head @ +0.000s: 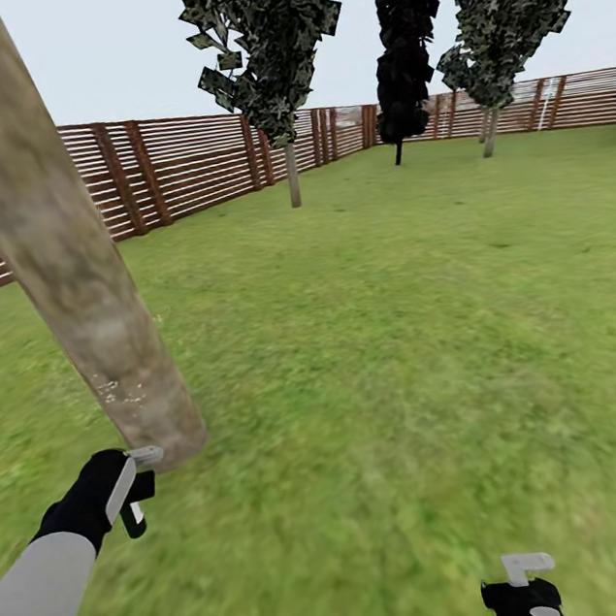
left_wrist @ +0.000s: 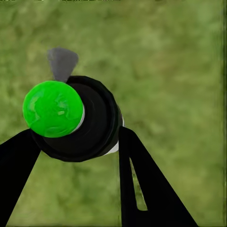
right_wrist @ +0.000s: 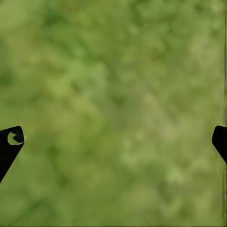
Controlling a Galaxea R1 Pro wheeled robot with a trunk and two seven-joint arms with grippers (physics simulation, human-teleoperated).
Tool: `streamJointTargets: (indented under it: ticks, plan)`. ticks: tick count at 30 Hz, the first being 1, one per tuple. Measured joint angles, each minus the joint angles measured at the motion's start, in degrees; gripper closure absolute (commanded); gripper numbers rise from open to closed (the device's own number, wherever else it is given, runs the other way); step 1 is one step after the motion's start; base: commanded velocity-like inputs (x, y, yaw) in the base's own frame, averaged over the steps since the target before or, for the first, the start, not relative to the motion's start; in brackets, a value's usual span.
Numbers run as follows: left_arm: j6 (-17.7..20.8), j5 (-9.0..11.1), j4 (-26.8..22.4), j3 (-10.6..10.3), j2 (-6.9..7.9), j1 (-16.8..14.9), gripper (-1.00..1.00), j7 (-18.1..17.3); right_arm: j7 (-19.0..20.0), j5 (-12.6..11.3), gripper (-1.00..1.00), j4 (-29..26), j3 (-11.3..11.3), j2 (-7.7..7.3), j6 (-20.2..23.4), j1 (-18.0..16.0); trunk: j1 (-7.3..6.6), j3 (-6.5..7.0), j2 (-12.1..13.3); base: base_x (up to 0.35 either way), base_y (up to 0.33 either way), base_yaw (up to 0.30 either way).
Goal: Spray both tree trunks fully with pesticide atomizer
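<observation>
my left gripper (left_wrist: 78, 142) clasped the dark, green-capped pesticide atomizer (left_wrist: 75, 118) beside the blotchy tree trunk (head: 68, 273); right gripper (right_wrist: 113, 137) gaped; open lawn (head: 400, 334) reached the fence (head: 180, 164).

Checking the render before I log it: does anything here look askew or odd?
Yes. The near tree trunk leans steeply across the head view, though the camera may be tilted. The atomizer, clamped in the left tool, shows a bright green cap rather than a red one. Pale flecks mark the trunk's base.
</observation>
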Motion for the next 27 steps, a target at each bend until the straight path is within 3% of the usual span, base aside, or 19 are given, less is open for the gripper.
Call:
streamJointTargets:
  ticks: [12,20,23,27]
  plan:
    - [0.00,-0.07,-0.24,0.22,0.02,0.00,1.00,0.01,0.00,0.00,-1.00,0.00,0.00,0.00,0.00,0.00,0.01,0.00,0.00,0.137,-0.266,0.004]
    - [0.69,-0.03,-0.85,0.09,-0.05,-1.04,1.00,-0.17,0.01,-0.02,-1.00,0.01,0.01,0.00,-0.01,0.00,0.02,0.00,0.00,-0.057,-0.143,0.238]
    - [3.34,-0.21,-1.02,0.00,-0.15,-5.67,1.00,-0.13,0.02,-0.02,-1.00,0.01,0.01,0.00,-0.01,0.00,0.01,0.01,0.00,-0.002,-0.002,0.276]
    - [5.26,-0.08,-1.22,-0.13,-0.17,-7.88,1.00,-0.16,0.02,-0.01,-1.00,0.01,0.00,0.00,-0.01,0.00,0.00,0.00,0.00,0.088,0.000,0.101]
